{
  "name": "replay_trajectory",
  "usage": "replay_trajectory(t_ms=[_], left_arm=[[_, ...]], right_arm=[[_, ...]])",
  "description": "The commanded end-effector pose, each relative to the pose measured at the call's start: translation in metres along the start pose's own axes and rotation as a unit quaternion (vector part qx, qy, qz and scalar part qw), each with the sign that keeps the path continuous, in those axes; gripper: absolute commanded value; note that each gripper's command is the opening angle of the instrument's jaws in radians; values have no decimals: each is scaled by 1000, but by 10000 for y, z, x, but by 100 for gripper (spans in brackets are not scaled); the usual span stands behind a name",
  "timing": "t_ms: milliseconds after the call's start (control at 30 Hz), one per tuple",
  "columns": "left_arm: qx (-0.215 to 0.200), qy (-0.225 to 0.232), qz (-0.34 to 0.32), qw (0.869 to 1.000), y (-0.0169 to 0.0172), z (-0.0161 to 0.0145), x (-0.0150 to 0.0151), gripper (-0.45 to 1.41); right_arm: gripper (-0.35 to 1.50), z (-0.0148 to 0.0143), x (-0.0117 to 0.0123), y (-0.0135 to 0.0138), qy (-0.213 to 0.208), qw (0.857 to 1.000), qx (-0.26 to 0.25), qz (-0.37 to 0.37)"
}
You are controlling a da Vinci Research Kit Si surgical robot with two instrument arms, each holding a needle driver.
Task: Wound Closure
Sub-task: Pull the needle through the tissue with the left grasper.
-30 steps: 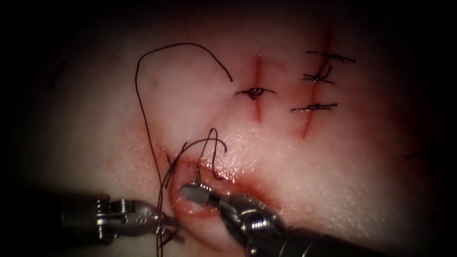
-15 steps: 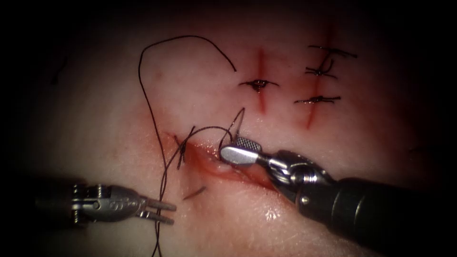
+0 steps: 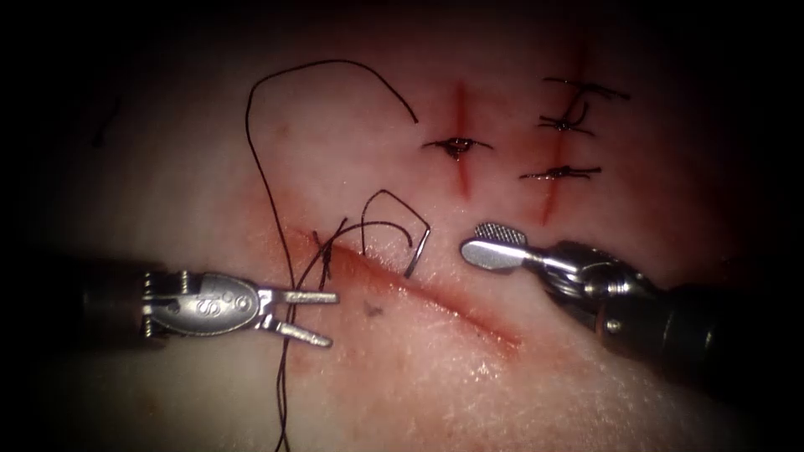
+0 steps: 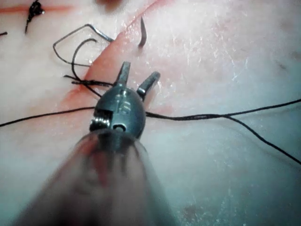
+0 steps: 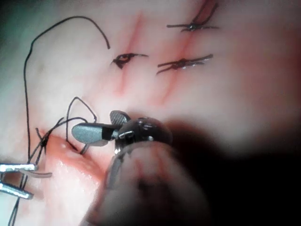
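Observation:
The long cut [image 3: 435,295] runs slantwise across the tissue [image 3: 586,385], with red fluid along its lips. The curved needle [image 3: 417,251] stands free on the cut's upper right side, its lower end in the tissue at the lip; neither tool holds it. It also shows as a grey arc [image 4: 101,33]. Black thread [image 3: 255,167] loops from a knot [image 3: 322,247] at the cut's left end. My left tool [image 3: 331,318] is open beside the cut's left end, with thread [image 4: 197,117] crossing near its jaw base, ungripped. My right tool [image 3: 473,238] is open and holds nothing, just right of the needle.
Two older short cuts lie farther back, one with a single stitch [image 3: 456,146], the other with several stitches [image 3: 559,173]. The needle's tip sticks out of the tissue below the long cut. The thread's long tail [image 3: 280,402] trails down past the left tool.
The right tool carried the needle up across the cut, let it go and drew back to the right. The left tool came up and to the right with its jaws open.

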Motion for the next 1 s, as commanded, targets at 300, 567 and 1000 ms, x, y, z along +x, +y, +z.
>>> replay_trajectory(t_ms=[300, 567, 1000], left_arm=[[-35, 41, 12, 998, -11, 28, 3, 21], [-55, 58, 20, 997, -20, 45, 3, -35], [-164, 48, -204, 964, -29, 42, 5, -45]], right_arm=[[140, 7, -15, 26, 0, 1000, 8, -28], [133, 10, -24, 43, 1, 984, 11, -176], [-35, 3, -28, 23, 11, 897, 48, -439]])
